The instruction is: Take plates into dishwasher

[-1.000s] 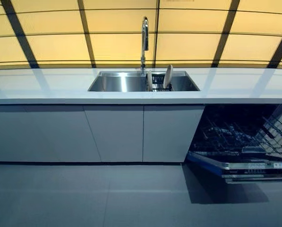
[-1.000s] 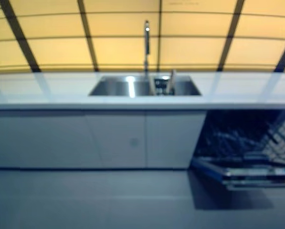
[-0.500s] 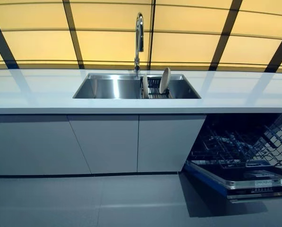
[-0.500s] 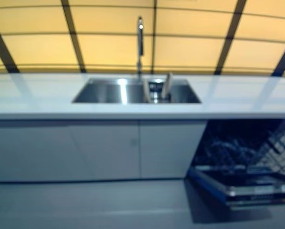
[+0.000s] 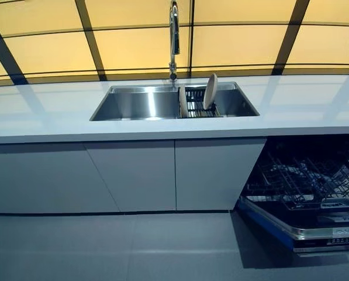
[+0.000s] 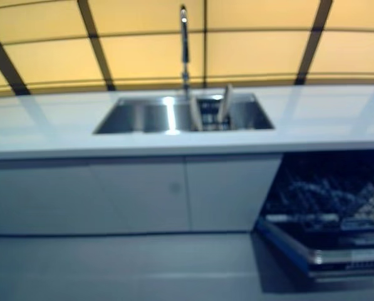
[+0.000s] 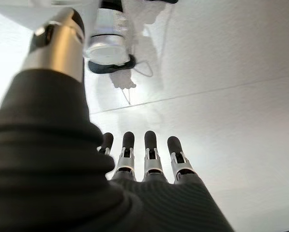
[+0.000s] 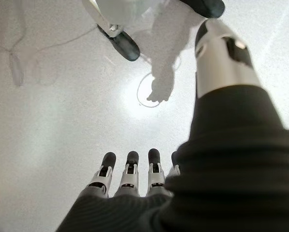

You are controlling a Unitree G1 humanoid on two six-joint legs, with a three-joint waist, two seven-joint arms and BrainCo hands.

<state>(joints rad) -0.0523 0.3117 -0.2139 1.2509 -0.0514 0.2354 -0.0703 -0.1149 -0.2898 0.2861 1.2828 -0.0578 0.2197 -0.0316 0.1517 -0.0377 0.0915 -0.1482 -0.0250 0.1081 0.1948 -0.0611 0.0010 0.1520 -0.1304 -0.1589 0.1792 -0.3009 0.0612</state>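
Grey floor (image 5: pixel 104 246) nearest, w/ dishwasher (image 5: pixel 303 199) open at lower right, racks showing. White worktop (image 5: pixel 45 117) above cabinets (image 5: pixel 133 175). Steel sink (image 5: pixel 139 104) further back; two plates (image 5: pixel 210 91) upright in rack inside. Left robot hand (image 7: pixel 149 159) & right robot hand (image 8: pixel 129 174): fingers straight, holding nothing, over floor.

no readable text, small marks on dishwasher door (image 5: pixel 332 237) edge too small; illegible

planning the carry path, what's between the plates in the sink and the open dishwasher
In the left eye view, only bare white counter lies between the plates in the sink and the dishwasher, below to the right.
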